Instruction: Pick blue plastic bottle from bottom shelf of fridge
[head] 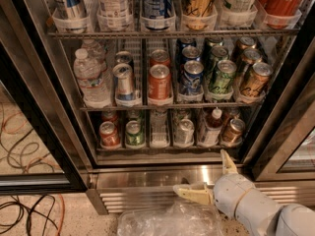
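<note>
**End effector low in front of the fridge base, bottle on the bottom shelf**

The end effector (199,171) sits in the lower right of the frame, in front of the stainless base of the fridge (142,178) and below the rack that carries the drinks. Its two pale fingers (193,194) are spread wide, one pointing left along the grille and the other pointing up toward the door sill, and nothing is between them.

The blue plastic bottle (212,128) stands upright on the bottom shelf (147,150), right of centre in the frame. It is in the lane between a silver can (184,131) on its left and a bronze can (232,131) on its right. The end effector is near the bottle but apart from it, lower in the picture.

On the middle rack, at the left, stands a larger clear water bottle (90,77). A crumpled clear plastic bag (170,221) lies at the bottom centre, and cables (24,211) trail across the floor in the lower left.
</note>
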